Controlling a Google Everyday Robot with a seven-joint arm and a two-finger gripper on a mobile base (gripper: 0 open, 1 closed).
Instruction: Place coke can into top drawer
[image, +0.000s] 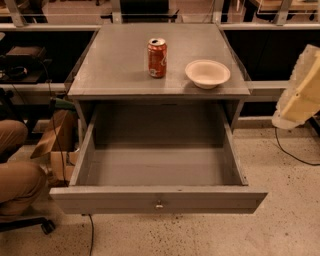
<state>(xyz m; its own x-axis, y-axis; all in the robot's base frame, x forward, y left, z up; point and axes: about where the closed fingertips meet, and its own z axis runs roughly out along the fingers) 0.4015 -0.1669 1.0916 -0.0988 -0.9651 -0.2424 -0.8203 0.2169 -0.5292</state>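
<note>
The coke can (157, 58), red with white lettering and a silver top, stands upright on the grey cabinet top (120, 65), left of centre. The top drawer (159, 199) is pulled wide open below it; its inside holds nothing and a small metal knob (159, 204) sits at the centre of its front panel. My gripper (300, 90), cream-yellow, hangs at the right edge of the view, well to the right of the cabinet and apart from the can.
A cream-white round bowl (207, 73) sits on the cabinet top right of the can. A person's legs (15, 170) and a cardboard box (55, 142) are at the left. A black cable (295, 155) lies on the speckled floor at the right.
</note>
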